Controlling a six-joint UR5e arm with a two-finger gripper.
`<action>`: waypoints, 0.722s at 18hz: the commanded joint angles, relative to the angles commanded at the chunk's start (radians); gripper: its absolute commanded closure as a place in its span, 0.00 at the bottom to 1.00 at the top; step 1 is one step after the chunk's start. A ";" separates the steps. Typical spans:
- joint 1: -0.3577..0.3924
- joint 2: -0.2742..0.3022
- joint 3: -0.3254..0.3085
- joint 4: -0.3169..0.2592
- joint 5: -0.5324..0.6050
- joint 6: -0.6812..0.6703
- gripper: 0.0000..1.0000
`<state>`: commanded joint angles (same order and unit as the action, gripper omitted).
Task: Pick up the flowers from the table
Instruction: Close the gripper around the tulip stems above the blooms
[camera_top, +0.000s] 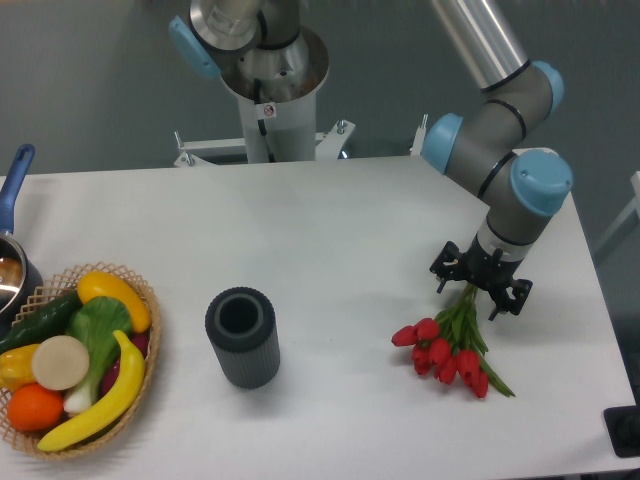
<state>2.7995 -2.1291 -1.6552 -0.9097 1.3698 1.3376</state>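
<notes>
A white table (330, 230) is filling most of the view, with a grey-blue wall and floor showing behind it. At the far left edge a pot (12, 262) with a blue handle is sitting partly out of frame. Just beside it a basket (150, 350) is holding a banana, an orange, a cucumber and other produce. Nearer the middle a dark ribbed cylinder (242, 337) is standing upright, open at the top. Behind the table's far edge a white pedestal (272, 110) is carrying the arm's base.

The arm (500, 130) is reaching down from the top right, its grey links and blue joint caps bending over the table's right side. The hand (480, 287) is pointing downward close to the surface, its black fingers standing apart on either side of the green stems; whether they are touching the stems is not clear.

The flowers (450, 345) are lying flat on the table, right of centre, with stem ends under the hand and red heads fanning away toward the front edge, below and slightly left of the hand.
</notes>
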 joint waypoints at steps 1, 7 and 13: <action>-0.003 -0.008 0.003 0.000 0.000 0.002 0.01; -0.005 -0.012 0.006 -0.002 0.002 0.000 0.11; -0.005 -0.011 0.008 0.000 0.009 0.002 0.42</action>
<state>2.7949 -2.1399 -1.6475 -0.9097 1.3790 1.3392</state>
